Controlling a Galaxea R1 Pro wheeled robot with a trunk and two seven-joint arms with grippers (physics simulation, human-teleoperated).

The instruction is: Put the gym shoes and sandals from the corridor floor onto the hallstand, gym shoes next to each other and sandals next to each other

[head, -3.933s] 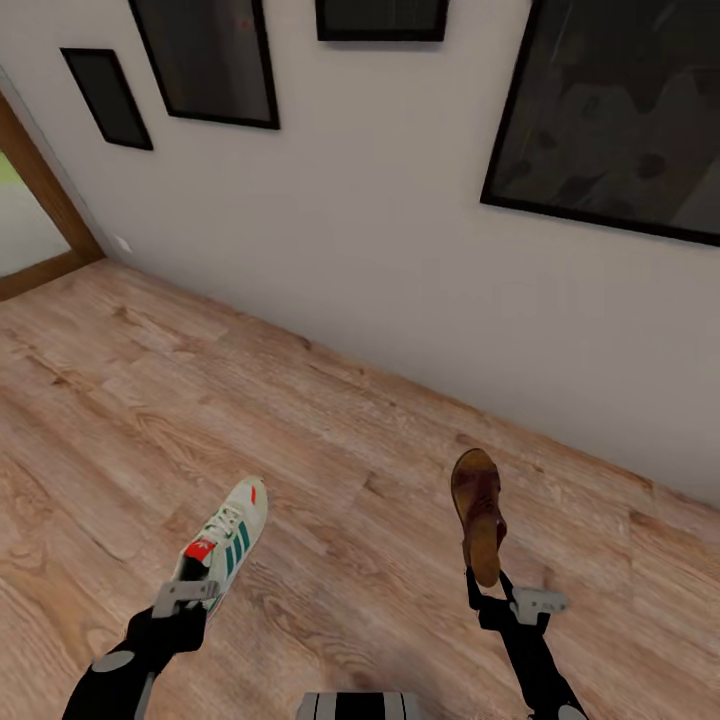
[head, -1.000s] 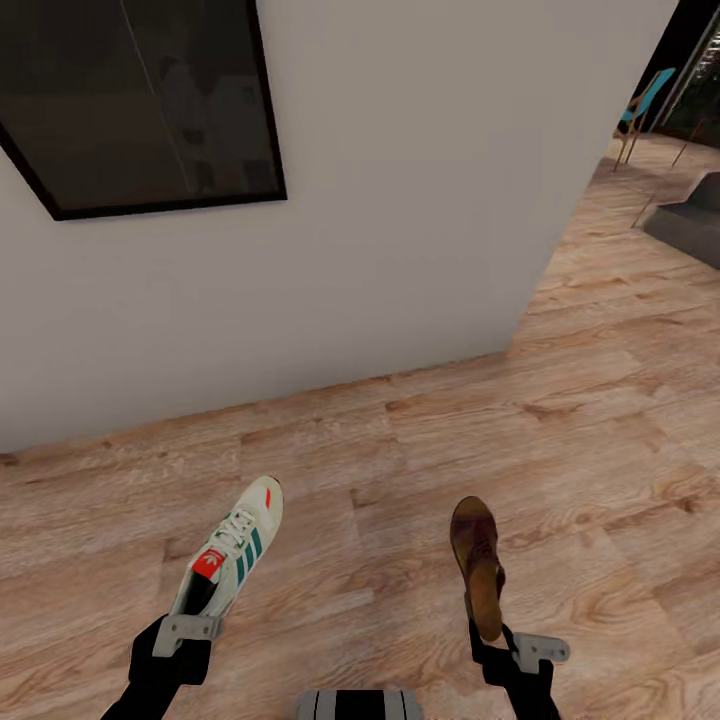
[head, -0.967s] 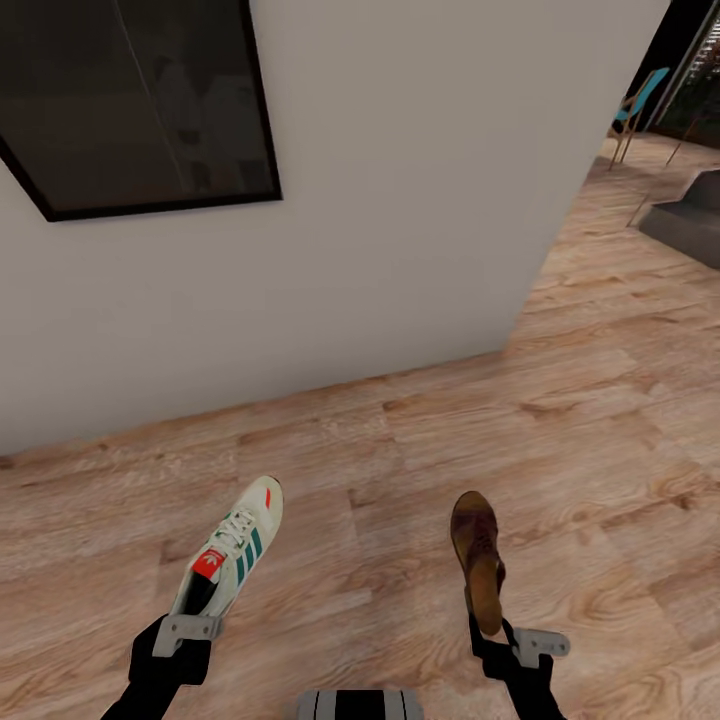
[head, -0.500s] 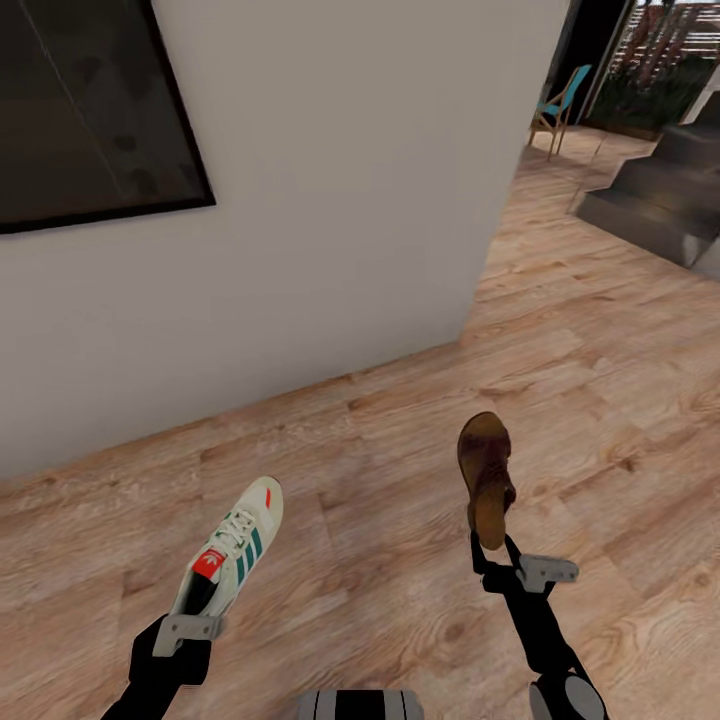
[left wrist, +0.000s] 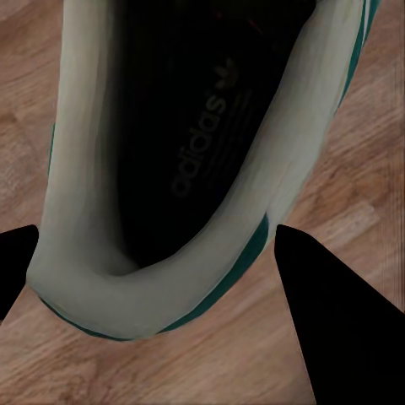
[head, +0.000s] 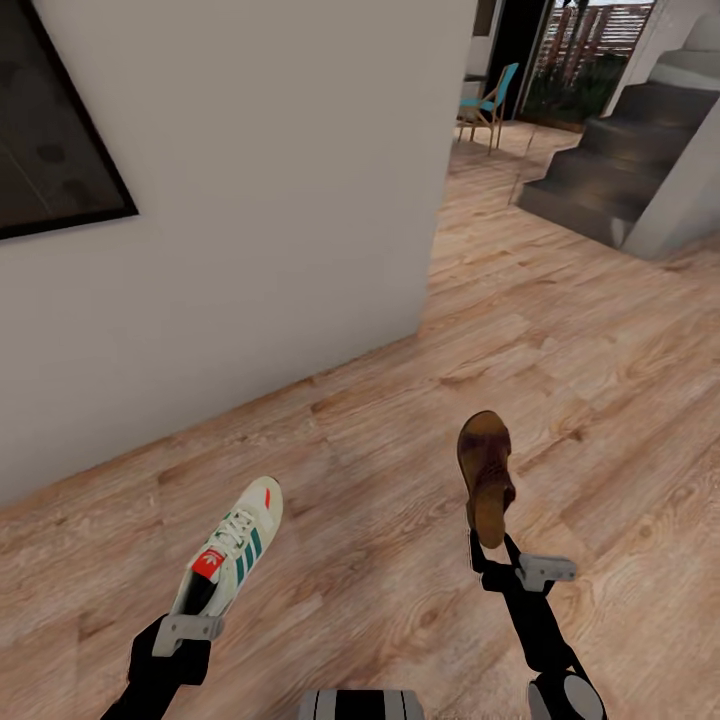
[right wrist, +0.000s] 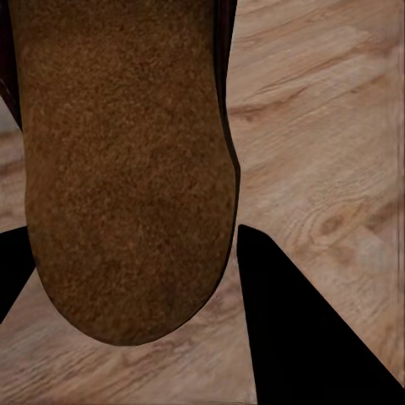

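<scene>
My left gripper (head: 190, 622) is shut on the heel of a cream-white gym shoe (head: 231, 548) with green stripes, held above the corridor floor (head: 380, 520). The left wrist view looks into that gym shoe's (left wrist: 169, 152) dark opening, its heel rim between the two black fingers (left wrist: 337, 329). On the other side, my right gripper (head: 492, 562) is shut on the heel end of a dark brown sandal (head: 485, 476), toe pointing away from me. The sandal's (right wrist: 126, 169) suede footbed runs between the fingers (right wrist: 304, 329) in the right wrist view. The other shoe, the other sandal and the hallstand are out of view.
A white wall (head: 250, 200) with a dark framed picture (head: 50, 130) stands close ahead on the left, ending at a corner. Past it the floor opens to the right toward dark grey stairs (head: 610, 170) and a turquoise chair (head: 488, 100).
The whole view has swung right: the wall and pictures slid left, and the stairs and chair came into sight. My right arm has lifted the sandal farther forward. Both grips are unchanged.
</scene>
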